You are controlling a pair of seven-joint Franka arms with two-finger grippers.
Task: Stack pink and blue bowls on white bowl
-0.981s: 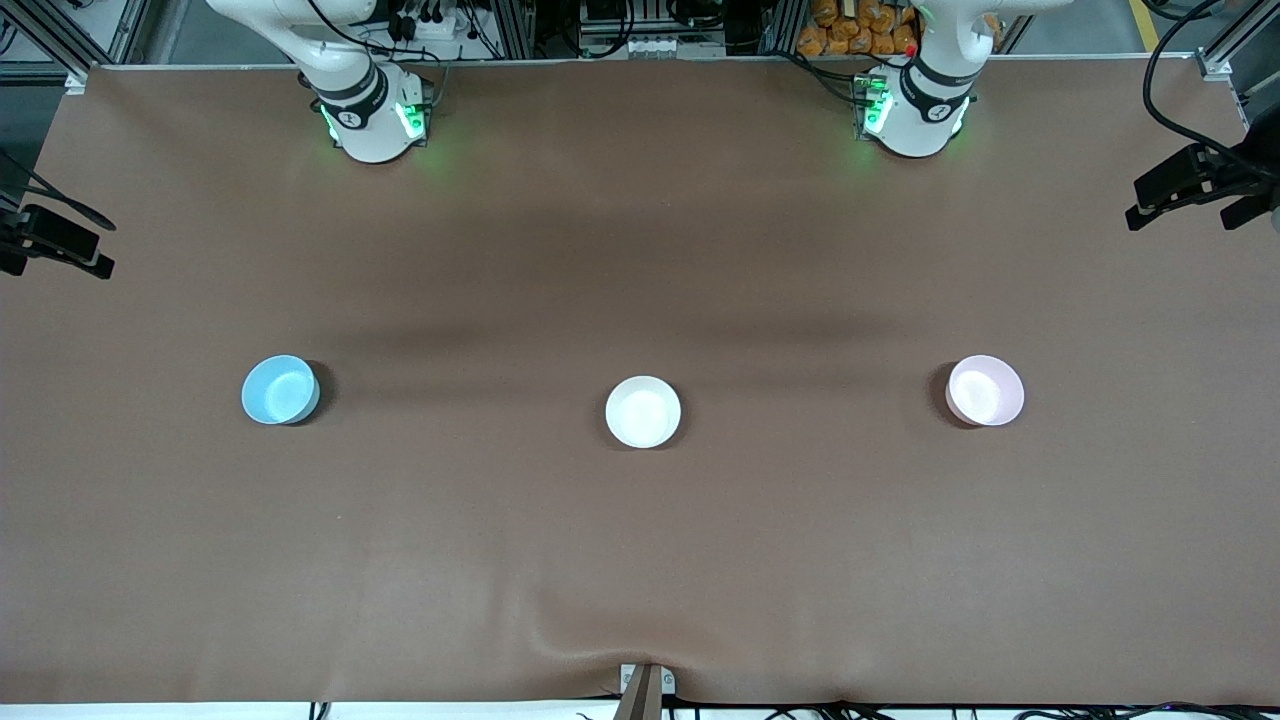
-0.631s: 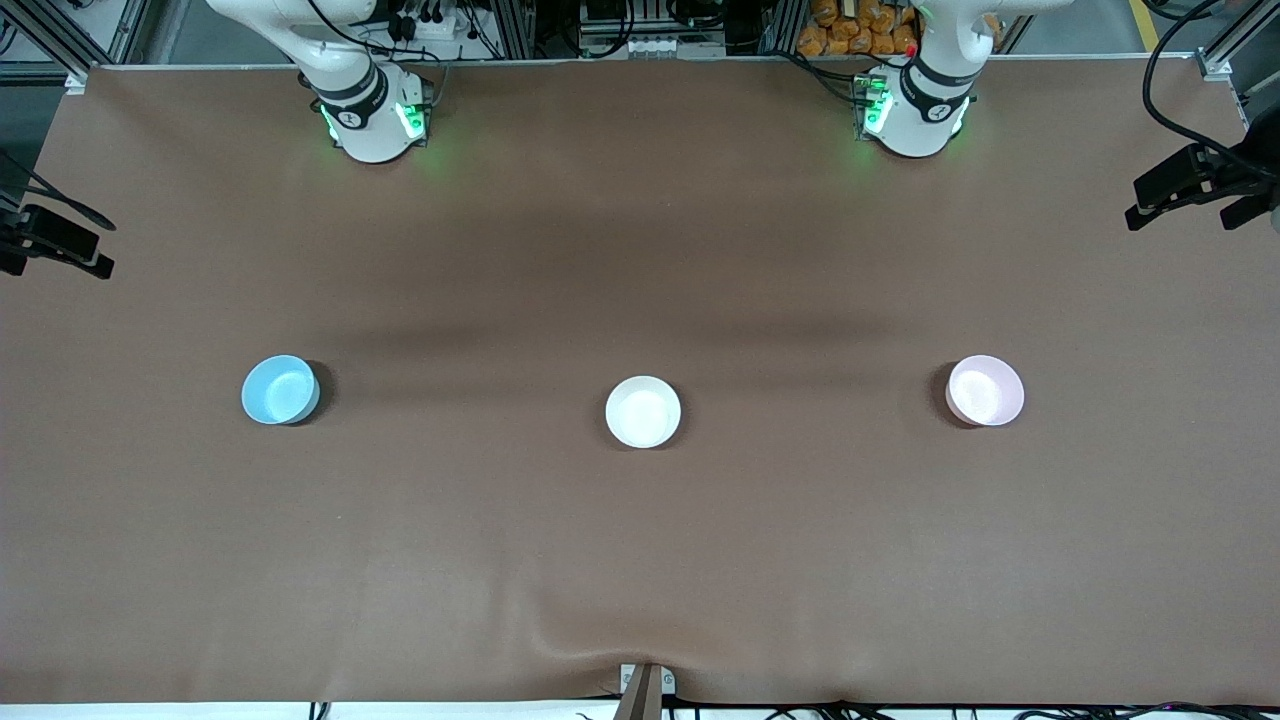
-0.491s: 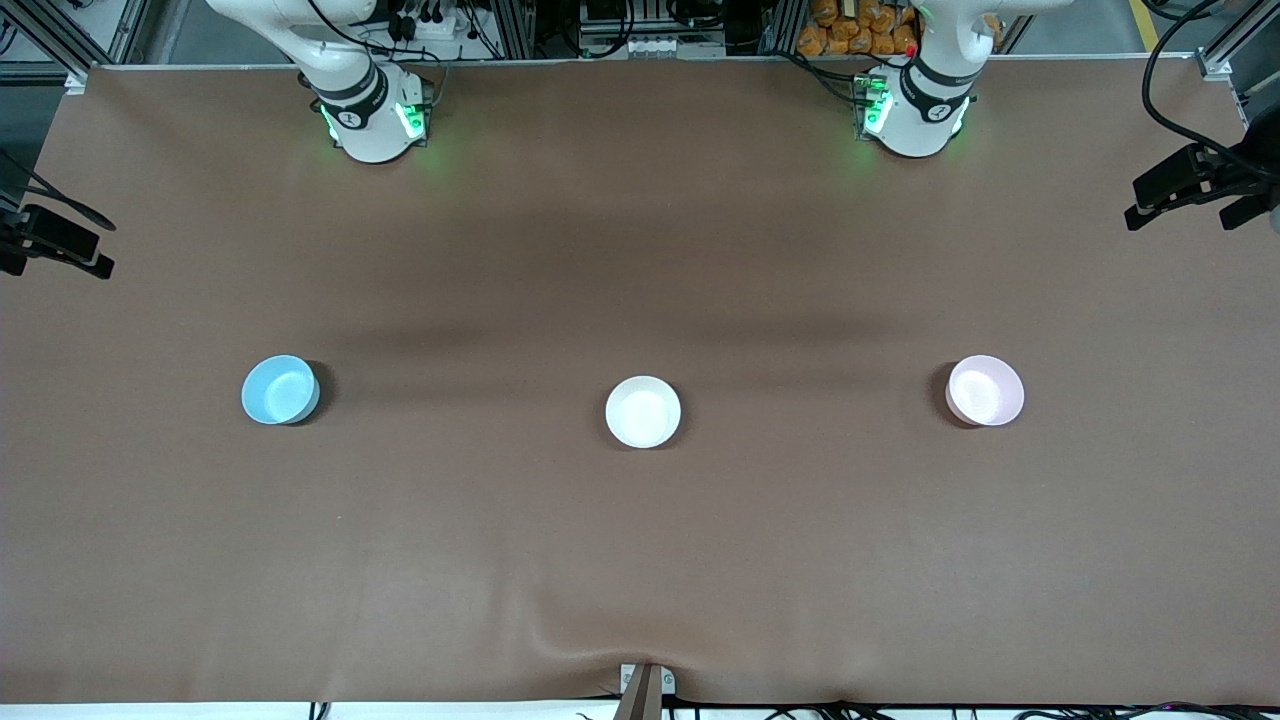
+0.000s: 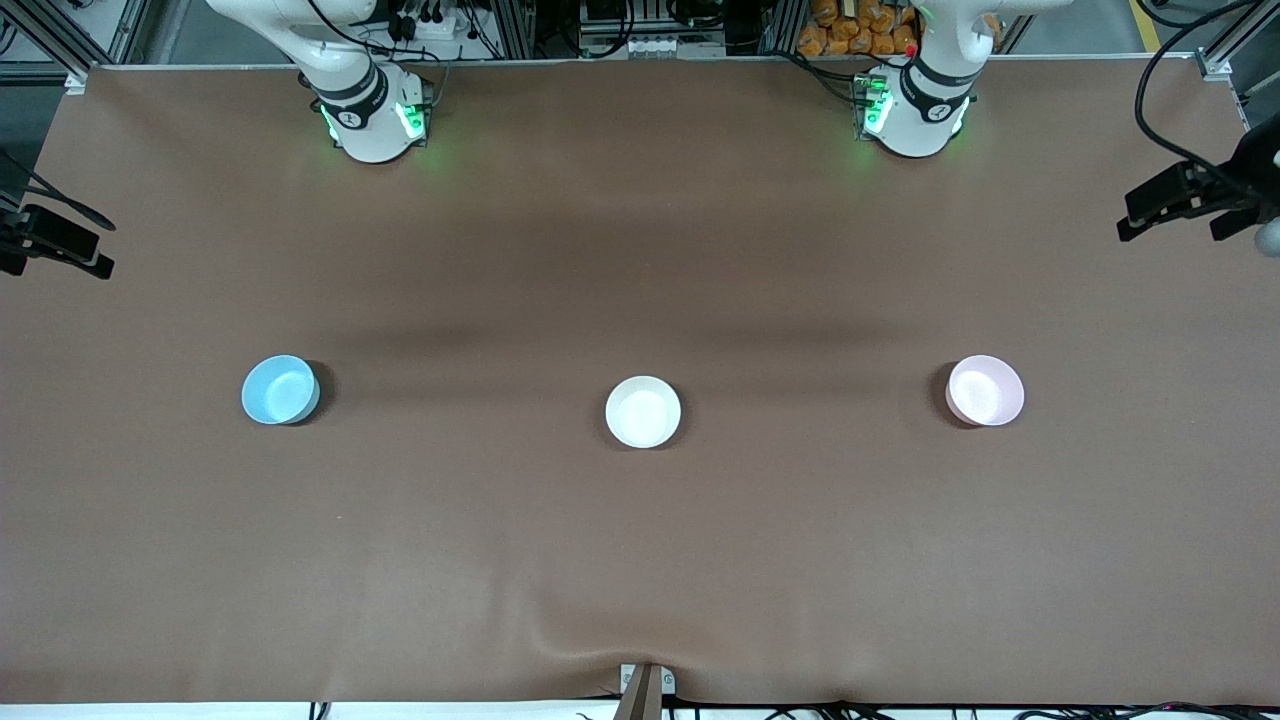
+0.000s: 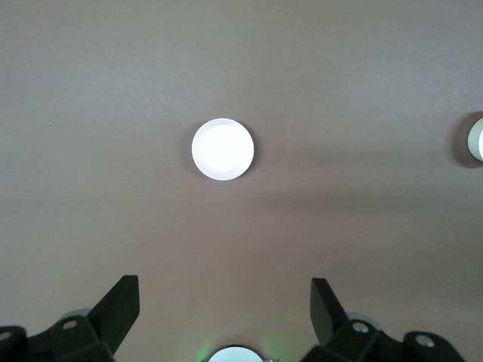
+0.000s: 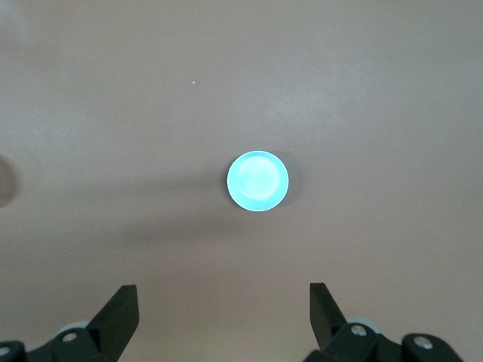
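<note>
- Across the brown worktop [image 4: 640, 560], three bowls sit in a row, well apart: the blue bowl [image 4: 280, 390] toward the right arm's end, the white bowl [image 4: 643, 411] in the middle and slightly nearer the front camera, the pink bowl [image 4: 986, 390] toward the left arm's end.
- None of the bowls has moved in the past second; nothing is stacked, and the task appears to be at its very start.
- One thing has changed: the left pincer [image 4: 1170, 228], held high over the left arm's end of the worktop, has shifted a little from where it hung half a second ago. This is judged to be the start of a move toward the pink bowl.
- The right pincer [image 4: 108, 245], high over the right arm's end, has not stirred; that arm waits.
- What the front view only hints at, the wrist views show plainly. The left pincer [image 5: 224, 290] has its fingers spread wide with nothing between them, and so does the right pincer [image 6: 223, 290].
- From the left wrist view, the pink bowl [image 5: 223, 149] sits far below, washed almost white by glare, with the white bowl [image 5: 475, 141] cut off at the frame's edge.
- From the right wrist view, the blue bowl [image 6: 257, 182] lies alone on bare worktop.
- Only the front view shows all three bowls together, along with the spacing between them.
</note>
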